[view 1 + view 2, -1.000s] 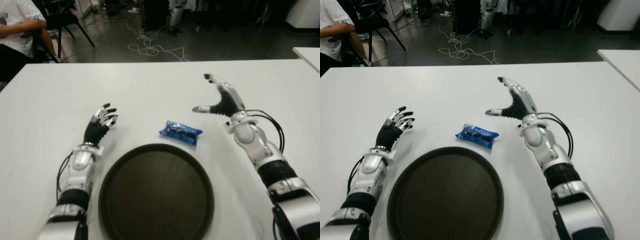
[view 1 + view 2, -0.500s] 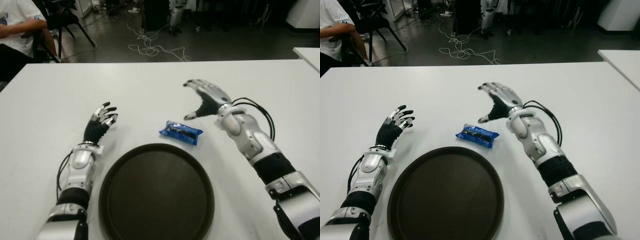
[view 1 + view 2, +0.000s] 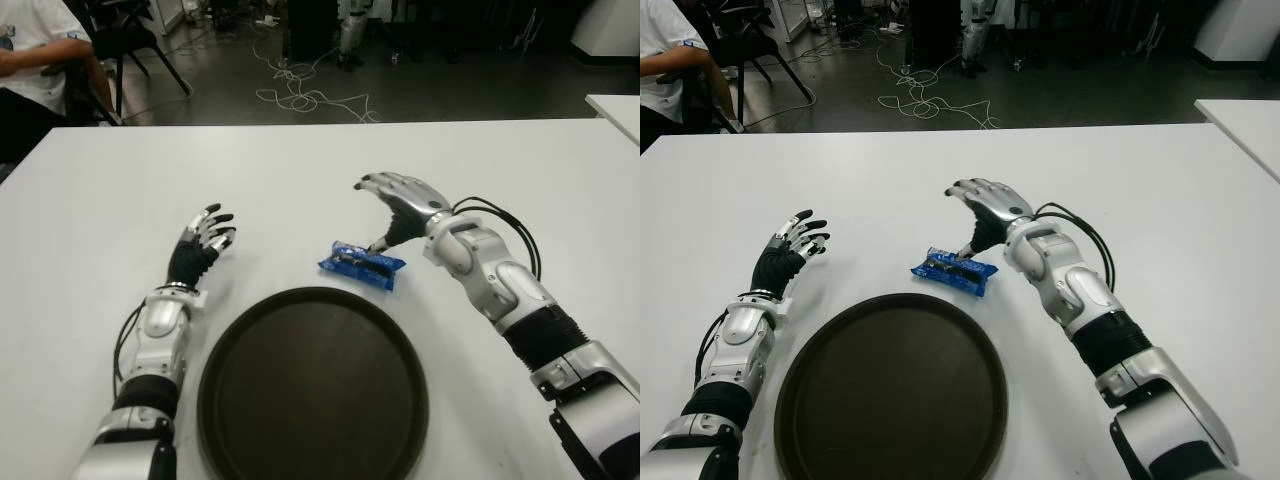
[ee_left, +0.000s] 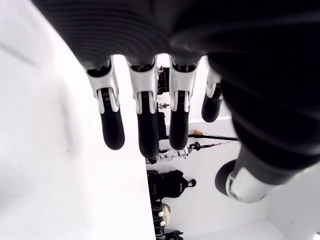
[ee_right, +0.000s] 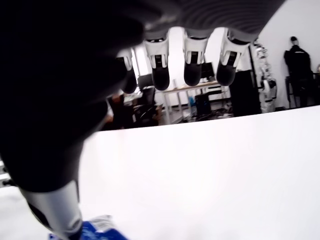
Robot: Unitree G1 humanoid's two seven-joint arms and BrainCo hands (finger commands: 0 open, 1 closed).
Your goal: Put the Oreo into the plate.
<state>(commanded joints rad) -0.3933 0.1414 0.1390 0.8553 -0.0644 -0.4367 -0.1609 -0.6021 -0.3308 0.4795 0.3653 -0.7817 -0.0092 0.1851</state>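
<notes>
Robotics lab or workshop. Large white desk (image 3: 300, 170) stands on a dark bare floor (image 3: 400, 95). Loose white cables (image 3: 300, 95) lie tangled on the floor beyond the desk's far edge. Legs of another humanoid robot (image 3: 973, 35) stand at the back. Black chair (image 3: 130, 40) and a seated person (image 3: 35, 50) show past the far left corner. Second white table (image 3: 615, 110) sits off the far right corner.

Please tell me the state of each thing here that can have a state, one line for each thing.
Oreo pack: sealed, lying flat on the table, not grasped.
Plate: empty, on the table.
Right hand: open, fingers arched over the Oreo pack, thumb tip at its far edge.
Left hand: open, holding nothing, left of the plate.
</notes>
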